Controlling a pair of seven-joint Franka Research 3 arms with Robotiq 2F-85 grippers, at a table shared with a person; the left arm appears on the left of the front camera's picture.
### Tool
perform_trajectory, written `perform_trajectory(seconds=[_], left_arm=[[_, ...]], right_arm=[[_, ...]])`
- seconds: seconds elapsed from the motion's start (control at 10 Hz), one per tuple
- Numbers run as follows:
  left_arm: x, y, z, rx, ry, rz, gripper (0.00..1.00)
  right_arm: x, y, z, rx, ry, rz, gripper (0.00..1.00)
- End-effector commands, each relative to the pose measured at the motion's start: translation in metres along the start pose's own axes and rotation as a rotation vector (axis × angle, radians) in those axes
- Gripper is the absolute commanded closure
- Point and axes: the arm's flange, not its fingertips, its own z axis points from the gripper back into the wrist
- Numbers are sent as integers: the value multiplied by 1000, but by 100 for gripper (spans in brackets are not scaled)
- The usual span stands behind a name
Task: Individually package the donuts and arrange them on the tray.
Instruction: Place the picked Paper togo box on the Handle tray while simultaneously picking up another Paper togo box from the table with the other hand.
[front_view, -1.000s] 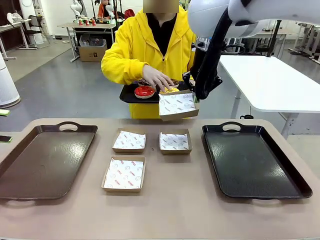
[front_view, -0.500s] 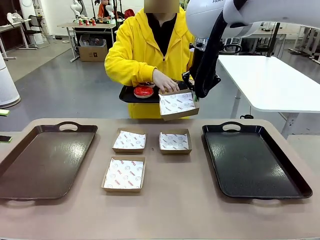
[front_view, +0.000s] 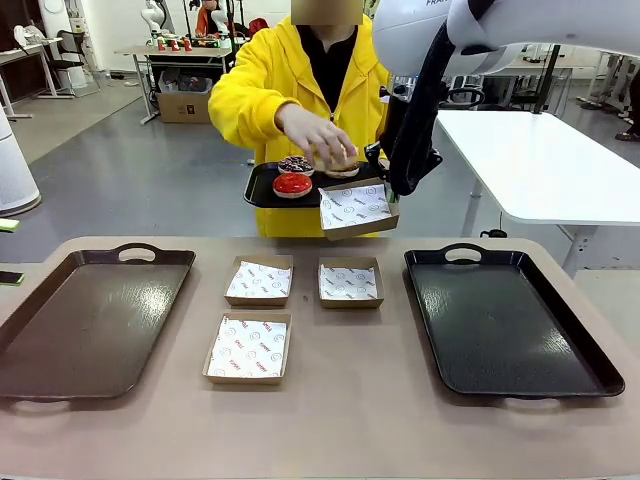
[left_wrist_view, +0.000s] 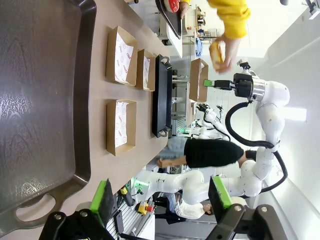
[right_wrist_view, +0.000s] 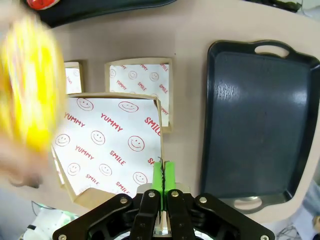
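Across the brown desk (front_view: 330, 430) sit three empty boxes (front_view: 258, 282) between two trays (front_view: 60, 330). Up in the middle, the right gripper (right_wrist_view: 161, 172) pinches a box (front_view: 355, 208) by its edge, holding it out so the person's hand (front_view: 318, 135) can drop the yellow donut (front_view: 342, 168) in. The left gripper (left_wrist_view: 161, 196) hangs wide open, holding nothing.
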Motion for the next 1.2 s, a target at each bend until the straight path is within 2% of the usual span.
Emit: perform_trajectory(seconds=[0.0,1.1], left_arm=[[0,-1,1,-12,-2,-8,0],[0,-1,1,-12,-2,-8,0]], right_arm=[[-2,0,1,2,-1,-18,100],[-2,0,1,2,-1,-18,100]])
